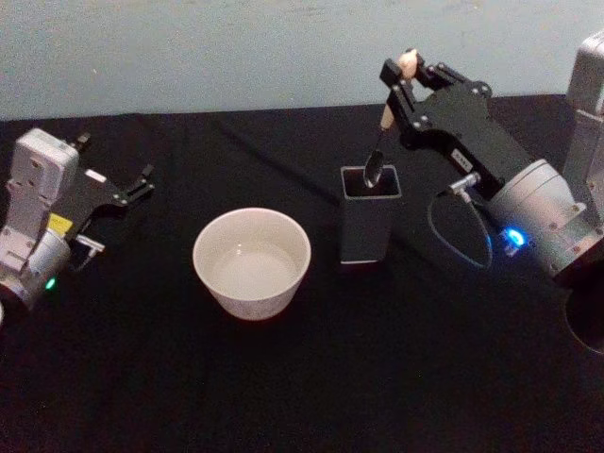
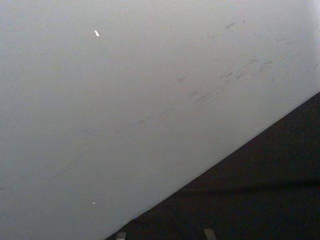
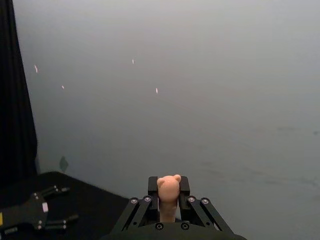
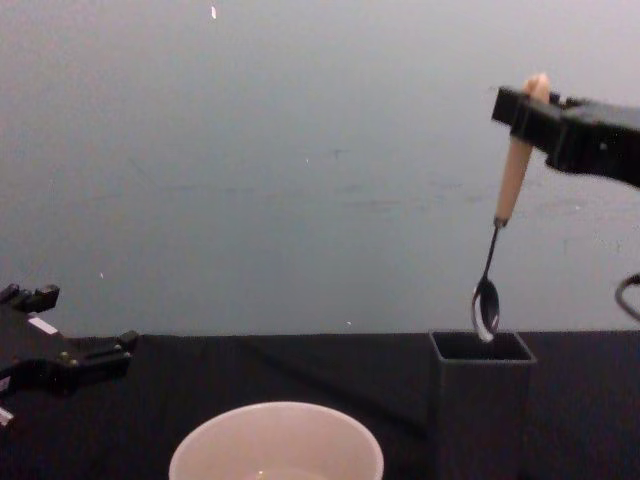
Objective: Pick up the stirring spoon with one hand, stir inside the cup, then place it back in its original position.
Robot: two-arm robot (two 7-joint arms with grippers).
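Fingers [image 4: 508, 108] on right gripper [image 1: 406, 72] clamp one stirring spoon [image 4: 515, 175]; one cup [image 1: 250, 300], one holder [image 1: 368, 231].

Stirring spoon [image 4: 512, 165] hangs upright, pinched by right end effector [image 1: 406, 75]; cream cup [image 1: 247, 300] stands apart.

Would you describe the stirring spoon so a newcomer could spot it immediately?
On the black table, right of the white cup, stands a dark square holder. Over its mouth hangs the stirring spoon, held by the right gripper; it alone has a beige knobbed handle and thin metal shaft.
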